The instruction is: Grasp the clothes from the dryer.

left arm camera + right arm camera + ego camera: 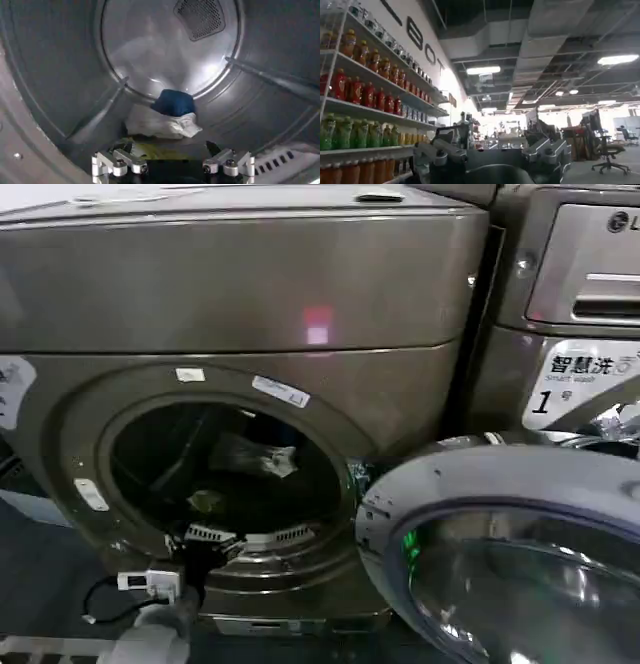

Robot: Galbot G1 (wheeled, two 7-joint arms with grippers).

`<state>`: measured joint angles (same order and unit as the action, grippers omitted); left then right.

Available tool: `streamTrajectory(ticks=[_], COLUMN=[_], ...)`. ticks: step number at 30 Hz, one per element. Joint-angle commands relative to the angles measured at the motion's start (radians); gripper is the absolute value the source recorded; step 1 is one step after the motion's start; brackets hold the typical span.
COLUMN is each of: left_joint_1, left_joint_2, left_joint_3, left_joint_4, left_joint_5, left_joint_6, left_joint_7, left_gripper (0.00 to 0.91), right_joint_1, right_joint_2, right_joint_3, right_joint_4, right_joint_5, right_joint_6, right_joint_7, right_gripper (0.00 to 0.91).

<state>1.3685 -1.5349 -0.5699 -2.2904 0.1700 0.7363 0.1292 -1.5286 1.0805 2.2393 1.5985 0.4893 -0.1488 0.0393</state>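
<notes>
lying just beyond left gripper (pixel 172 167) jaws, spread apart, clothes (pixel 162 120) in dryer (pixel 45 95)

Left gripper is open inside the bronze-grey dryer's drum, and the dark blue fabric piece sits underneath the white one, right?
Not quite. The left wrist view shows the dark blue fabric piece sitting on top of the white fabric piece, not underneath. The rest holds: the left gripper is open inside the bronze-grey dryer's drum.

Three clothes (pixel 167 117) (one dryer (pixel 240 294))
</notes>
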Motion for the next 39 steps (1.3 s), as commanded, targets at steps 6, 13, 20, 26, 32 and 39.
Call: streamTrajectory(ticks=[6, 13, 20, 26, 32, 39], left_joint_1=[-0.001, -0.005, -0.006, -0.013, -0.044, -0.145], left_joint_2=[0.003, 0.001, 0.002, 0.000, 0.001, 0.004], left_joint_3=[-0.003, -0.003, -0.003, -0.004, -0.004, -0.001], left_joint_4=[0.002, 0.006, 0.009, 0.020, 0.048, 0.146], left_joint_5=[-0.001, -0.002, -0.003, -0.019, -0.019, 0.020], left_joint_6=[0.049, 0.049, 0.049, 0.049, 0.049, 0.049], left_joint_7=[-0.001, -0.002, -0.007, -0.018, -0.025, -0.006], left_gripper=[0.907, 0.907, 0.907, 0.907, 0.907, 0.907], right_joint_1=[-0.003, -0.007, -0.010, -0.016, -0.016, -0.010], right_joint_2=[0.001, 0.005, 0.013, 0.019, 0.018, 0.019], right_joint_3=[0.002, 0.002, 0.001, -0.002, -0.001, -0.012], right_joint_4=[0.003, 0.005, 0.008, 0.010, 0.008, 0.010], right_joint_5=[0.001, 0.001, 0.000, -0.002, -0.003, -0.004], right_joint_6=[0.000, 0.000, 0.000, 0.013, 0.019, 0.024], right_joint_7=[0.002, 0.002, 0.002, -0.002, 0.000, 0.000], right_gripper=[0.907, 0.907, 0.907, 0.907, 0.907, 0.907])
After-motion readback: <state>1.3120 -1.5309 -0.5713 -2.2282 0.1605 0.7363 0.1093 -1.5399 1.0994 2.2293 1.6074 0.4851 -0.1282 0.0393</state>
